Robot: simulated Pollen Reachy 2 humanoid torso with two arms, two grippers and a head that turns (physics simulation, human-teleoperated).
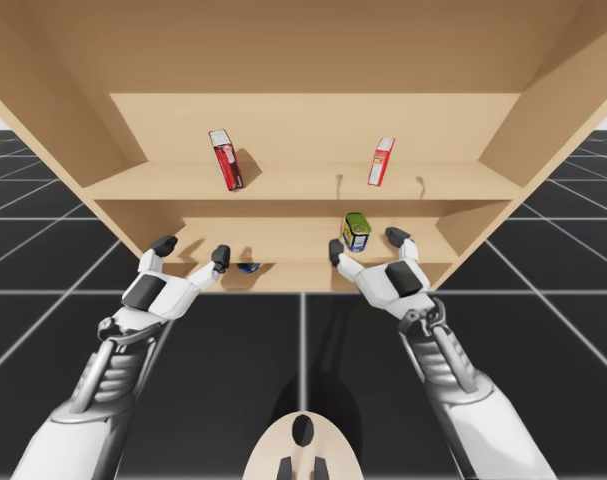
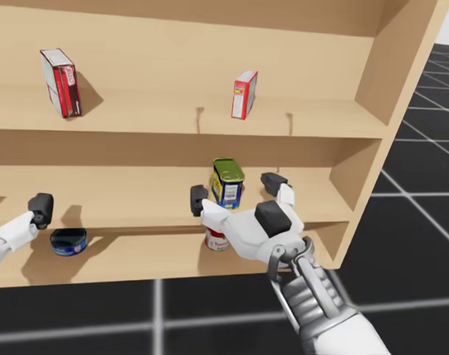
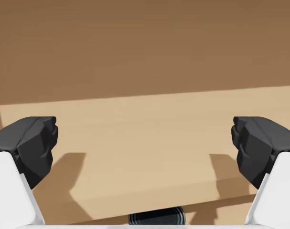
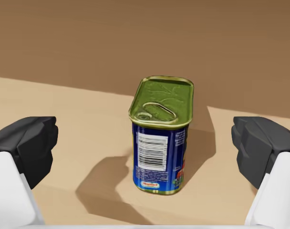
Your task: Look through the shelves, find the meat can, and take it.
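Blue rectangular meat can (image 4: 161,136) upright on the middle shelf (image 2: 135,196), ahead between right gripper's (image 1: 366,244) wide-apart fingers, left gripper (image 1: 192,250) spread too, flat blue tin (image 2: 68,241) and red round can (image 2: 217,238) below, red box (image 2: 61,82) and slimmer red box (image 2: 244,95) above.

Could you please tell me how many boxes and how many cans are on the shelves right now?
Boxes: 2, the red box and the red and white box, both on the top shelf.
Cans: 3, the blue can with the gold lid on the middle shelf, the flat blue can and the red and white can on the bottom shelf.
Total: 5.
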